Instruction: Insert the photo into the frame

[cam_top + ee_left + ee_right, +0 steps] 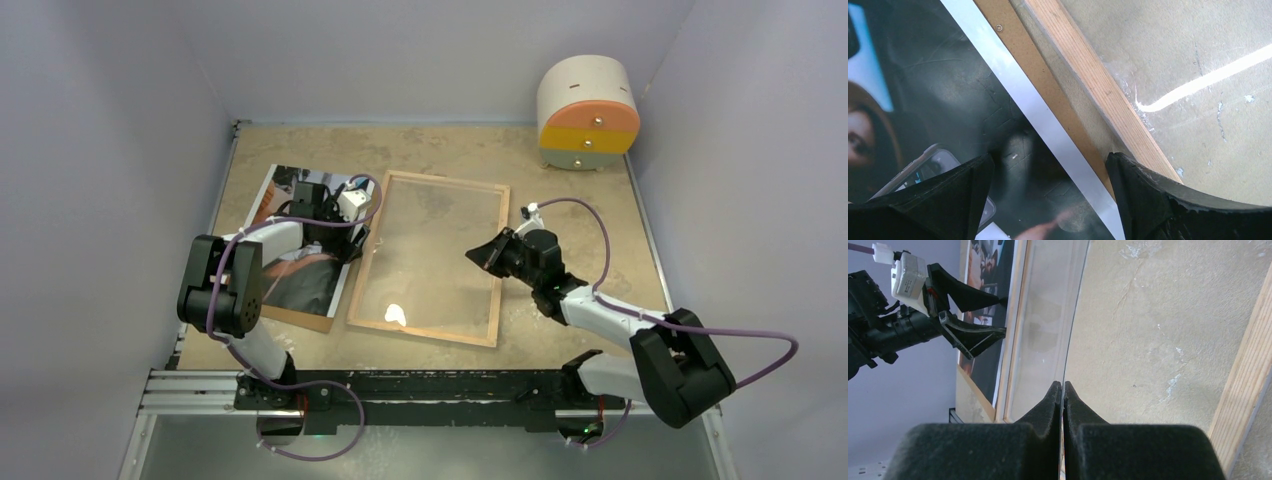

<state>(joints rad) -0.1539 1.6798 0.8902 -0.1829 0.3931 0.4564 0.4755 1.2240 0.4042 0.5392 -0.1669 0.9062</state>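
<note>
The photo [305,282], a dark glossy print with a white border [1013,75], lies on a brown hardboard sheet [300,318] at the left. My left gripper [347,243] hovers open over the photo's right edge [1048,160], with nothing between its fingers. The frame [425,335] lies flat at the centre, wood side up [1098,85]. My right gripper [473,255] is shut on the thin edge of the frame's clear pane [1043,315], just inside the frame's right bar [1248,375]. The pane's edge runs straight up from between the fingertips [1063,385].
A round drawer unit [588,110] with orange, yellow and grey fronts stands at the back right corner. Grey walls close in the table on three sides. The metal rail [400,385] that carries the arm bases runs along the near edge.
</note>
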